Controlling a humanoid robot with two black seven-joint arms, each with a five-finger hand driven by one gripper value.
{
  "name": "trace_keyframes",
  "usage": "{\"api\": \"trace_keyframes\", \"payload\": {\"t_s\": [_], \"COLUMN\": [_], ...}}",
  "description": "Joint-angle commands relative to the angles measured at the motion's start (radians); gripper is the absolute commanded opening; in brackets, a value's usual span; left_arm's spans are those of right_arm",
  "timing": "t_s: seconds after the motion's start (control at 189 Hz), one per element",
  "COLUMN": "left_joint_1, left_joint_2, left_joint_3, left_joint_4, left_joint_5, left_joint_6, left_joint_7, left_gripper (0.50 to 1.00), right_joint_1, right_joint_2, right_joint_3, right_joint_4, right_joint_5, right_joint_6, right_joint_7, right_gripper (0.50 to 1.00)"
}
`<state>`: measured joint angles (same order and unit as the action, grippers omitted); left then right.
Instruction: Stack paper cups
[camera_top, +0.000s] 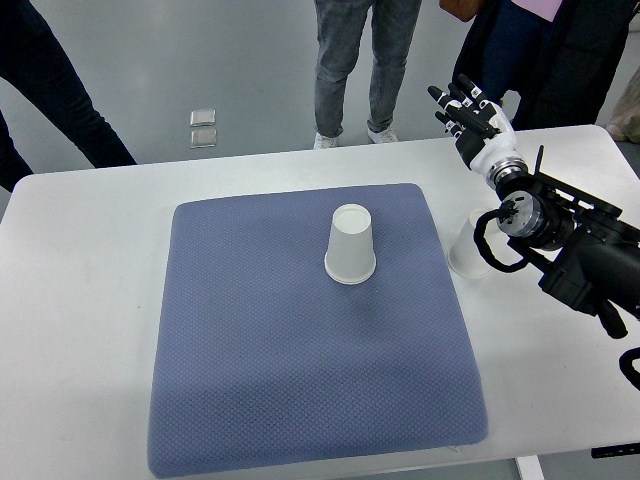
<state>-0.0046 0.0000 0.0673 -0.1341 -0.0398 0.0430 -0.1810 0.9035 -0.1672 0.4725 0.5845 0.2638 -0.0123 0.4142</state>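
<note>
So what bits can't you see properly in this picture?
- Second paper cup, top view: partly hidden behind the right arm.
- Left hand: out of frame altogether.
- People standing behind the table: cut off by the top edge.
- Paper cup on the mat: its inside isn't visible.

Bright, even overhead light, soft shadows, sharp focus, slight edge distortion

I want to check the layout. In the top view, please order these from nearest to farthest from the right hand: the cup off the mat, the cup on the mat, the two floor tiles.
From the right hand:
1. Cup off the mat, on the table's right, partly behind the arm.
2. Cup on the mat, toward the back, right of centre.
3. Two floor tiles, beyond the table, left.
</note>
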Motion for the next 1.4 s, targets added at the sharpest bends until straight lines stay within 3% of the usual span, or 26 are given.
{"api": "trace_keyframes", "payload": {"t_s": [0.0, 1.395], "left_joint_1": [0.000, 0.000], "left_joint_2": [0.000, 0.000], "left_joint_3": [-0.001, -0.001], "left_joint_4": [0.001, 0.002], "left_joint_5": [0.000, 0.000], "left_joint_6": [0.000, 0.000], "left_joint_7": [0.000, 0.000], "left_gripper": [1.000, 1.000], "right_joint_1": [0.000, 0.014], "right_joint_2": [0.000, -0.008], "right_joint_3": [0.000, 0.017], "right_joint_4": [0.000, 0.005], "right_joint_5": [0.000, -0.002], "right_joint_6": [0.000, -0.002], "right_joint_7": [0.000, -0.003], "right_gripper": [0.917, 0.917]}}
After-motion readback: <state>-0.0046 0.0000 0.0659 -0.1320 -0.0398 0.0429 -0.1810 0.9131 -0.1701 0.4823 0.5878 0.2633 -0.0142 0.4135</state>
